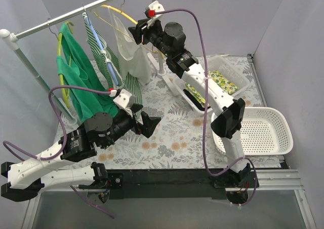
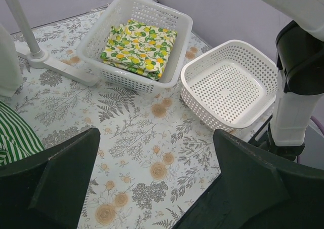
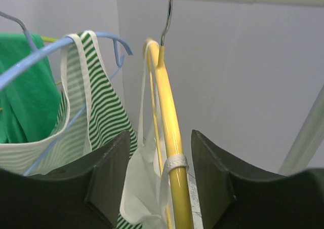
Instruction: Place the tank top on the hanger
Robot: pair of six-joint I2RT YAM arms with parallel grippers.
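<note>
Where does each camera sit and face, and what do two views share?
Top external: high at the near edge, looking down at table and rail; left arm, right arm show.
Left wrist: on its arm, facing full basket and empty basket; open left gripper shows.
Right wrist: near the rail, facing hanger and tank top; right gripper shows.
Shared: hanger and tank top, in top and right wrist.

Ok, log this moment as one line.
tank top: on hanger | hanger: hooked on rail | right gripper: open, straddling hanger | left gripper: open, empty
</note>
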